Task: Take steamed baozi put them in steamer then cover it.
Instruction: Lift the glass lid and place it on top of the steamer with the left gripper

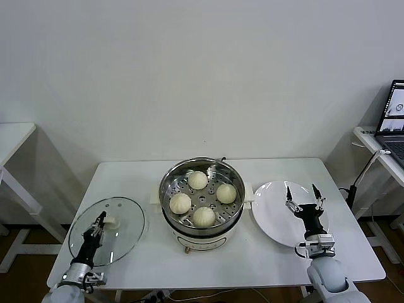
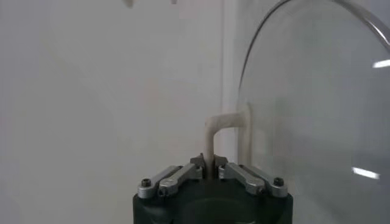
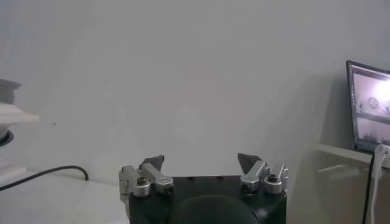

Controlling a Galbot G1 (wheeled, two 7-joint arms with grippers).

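Head view: you had the left gripper (image 1: 100, 222) clamped on the glass lid's white handle (image 2: 220, 131) | four baozi (image 1: 197, 180) sat in the steamer (image 1: 202, 165) | right gripper (image 1: 302, 195) gaped over the plate (image 1: 273, 218) | lid likely heavy, slick, breakable; handle was your only safe hold.

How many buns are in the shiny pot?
4, all on the tray inside the steamer: one bun at the back, one at the right, one at the left, one at the front. None looks hidden.

A big white wall (image 1: 189, 69) is standing behind the white table (image 1: 139, 173). At three o'clock, a laptop (image 1: 392, 120) is glowing on a side desk (image 1: 372, 142).
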